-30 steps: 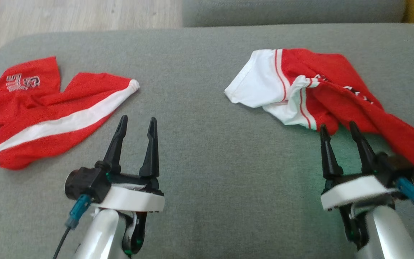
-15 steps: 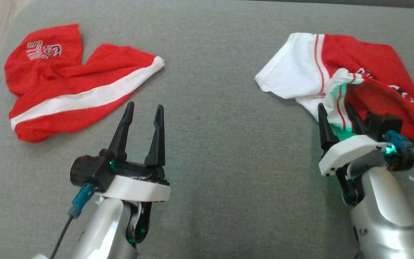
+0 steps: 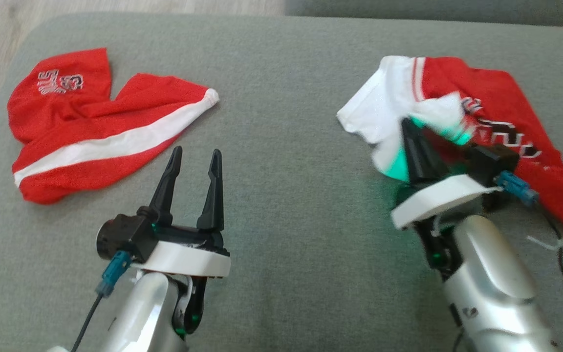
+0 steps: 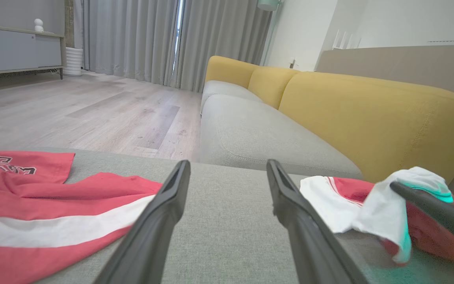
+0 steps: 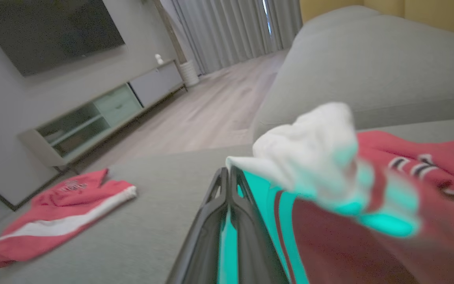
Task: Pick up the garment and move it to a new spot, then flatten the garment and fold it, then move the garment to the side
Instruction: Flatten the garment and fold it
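Right gripper (image 3: 408, 129) angled far-left, fingers pressed together pinching shirt's (image 3: 494, 93) white fold, left gripper (image 3: 197, 152) spread, pointing far, near shorts (image 3: 91, 137).

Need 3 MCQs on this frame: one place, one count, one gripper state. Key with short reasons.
1. The left gripper is:
A) over bare cushion, between the left garment and the right garment
B) over the floor
C) on the yellow backrest

2. Red-and-white garments on the cushion:
A) one
B) two
C) three

3. The right gripper is:
A) open, clear of cloth
B) shut on the right garment's white part
C) shut on nothing

Key:
1 A, grey fabric shows between its spread fingers.
2 B, one garment lies at each side.
3 B, its fingers meet with white cloth bunched at them.
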